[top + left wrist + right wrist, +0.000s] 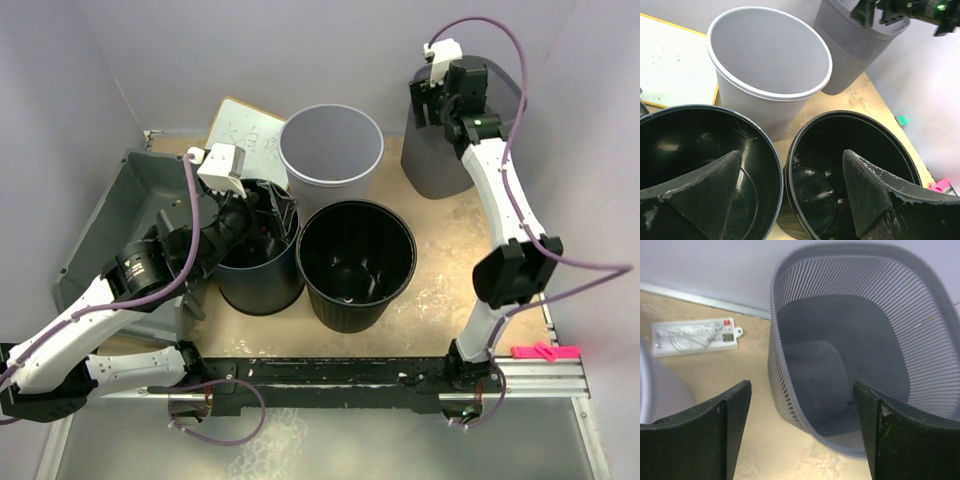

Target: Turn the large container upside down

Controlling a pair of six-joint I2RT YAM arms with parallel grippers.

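Observation:
The large container [118, 195] is the tall dark-grey bin at the back right of the top view, open side up, with my right gripper at its rim. It shows in both wrist views. My left gripper [262, 215] is open and empty above the rim of a dark round bucket [258, 275]. In the left wrist view my left gripper [790, 192] straddles the gap between two black buckets. My right gripper [436, 100] is open and empty, at the rim of the tall dark-grey bin [438, 165]. In the right wrist view my right gripper [802, 432] hangs over that bin's near rim [790, 390].
A light grey round bucket [331, 145] stands at the back centre and shows in the left wrist view [770, 65]. A black bucket [355, 262] stands mid-table and fills the lower right of the left wrist view [850, 170]. A whiteboard [245, 130] leans behind. A power strip [695, 335] lies by the wall.

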